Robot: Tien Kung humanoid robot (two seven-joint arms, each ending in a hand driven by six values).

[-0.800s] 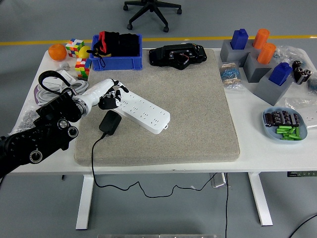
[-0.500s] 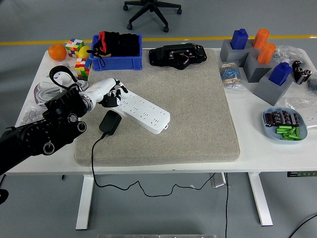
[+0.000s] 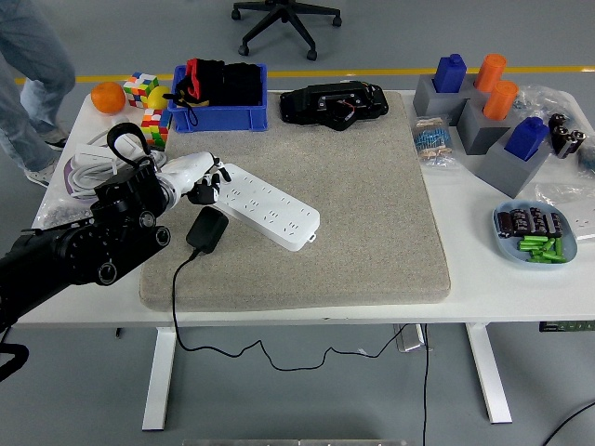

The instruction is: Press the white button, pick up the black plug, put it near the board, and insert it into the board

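Left hand sits at the far-left end of the white power strip, fingers curled down and touching the strip's end, clamped on nothing. Judged step: pressing the white button, which is hidden beneath the hand, so contact with it cannot be confirmed. Right hand out of view. Black plug lies on the grey mat just beside the strip's near edge, close below the hand, its cord trailing off the front of the surface. Next move likely calls for lifting off the strip, shifting a little toward the near edge, and closing around the plug body without snagging the cord. Containers: blue bin at far left holds black items and something red; light-blue dish at right holds dark cylinders and green pieces; grey block holders carry blue and orange pieces upright.
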